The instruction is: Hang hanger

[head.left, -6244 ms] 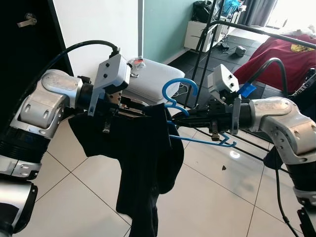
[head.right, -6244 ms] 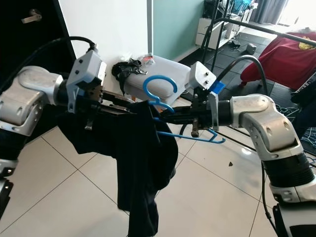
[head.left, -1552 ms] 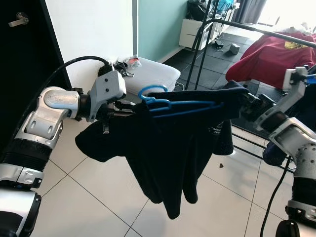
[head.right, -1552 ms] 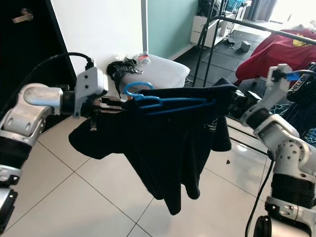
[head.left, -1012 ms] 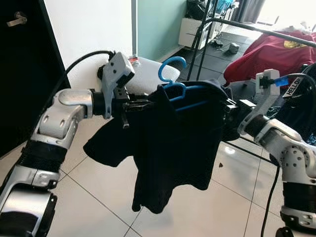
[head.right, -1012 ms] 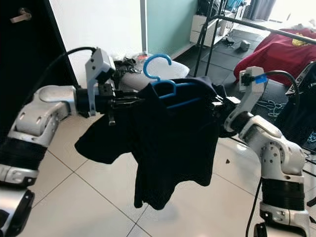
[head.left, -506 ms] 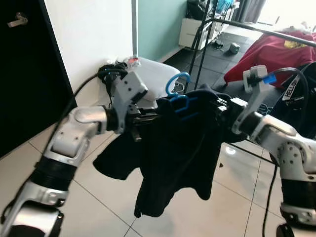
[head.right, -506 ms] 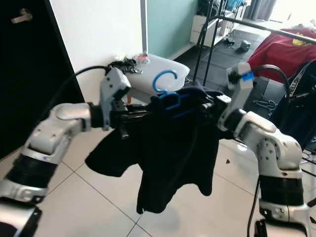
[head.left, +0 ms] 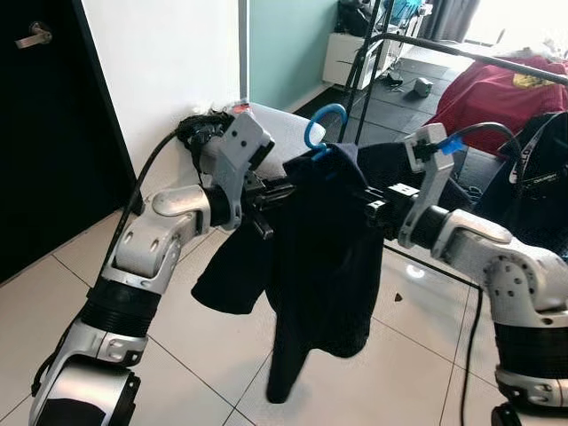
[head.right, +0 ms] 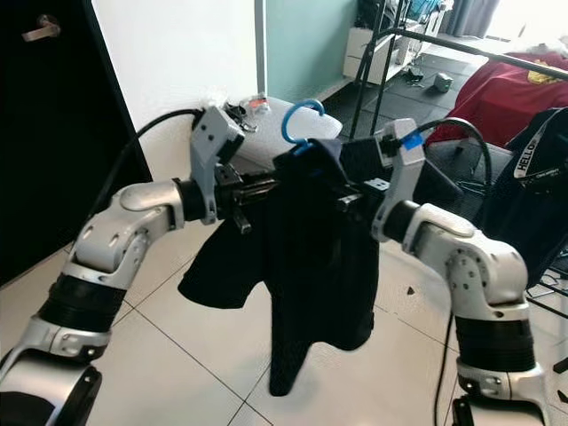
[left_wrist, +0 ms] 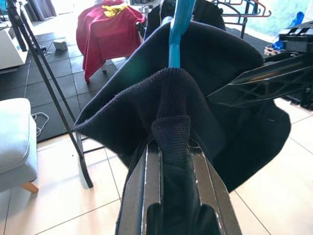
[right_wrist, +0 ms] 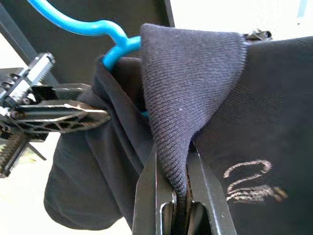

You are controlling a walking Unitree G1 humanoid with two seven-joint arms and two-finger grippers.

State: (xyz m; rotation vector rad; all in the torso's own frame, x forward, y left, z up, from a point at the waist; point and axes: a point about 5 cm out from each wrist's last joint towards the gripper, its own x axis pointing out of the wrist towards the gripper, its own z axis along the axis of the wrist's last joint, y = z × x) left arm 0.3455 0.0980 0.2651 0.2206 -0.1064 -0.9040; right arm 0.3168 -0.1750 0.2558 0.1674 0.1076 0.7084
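Rail (head.left: 479, 59) first: the black clothes rail stands beyond both grippers, so you need to carry the load forward and up until the blue hanger (head.left: 325, 120) hook clears the bar, then lower it on. Keep the hook upright and facing the bar; it pokes up between the two grippers, above the dark shirt (head.left: 324, 266) draped over it.

Your left gripper (left_wrist: 168, 147) is clamped on a fold of the shirt's ribbed collar, and your right gripper (right_wrist: 180, 171) pinches another fold of the same fabric, so both hold cloth rather than, as far as I can tell, the hanger itself. Move both arms together or the shirt may slide off.

Writing: pale print on the shirt near the right gripper is too blurred to read. A dark strap (head.left: 525, 158) past the right arm reads "HELLO".
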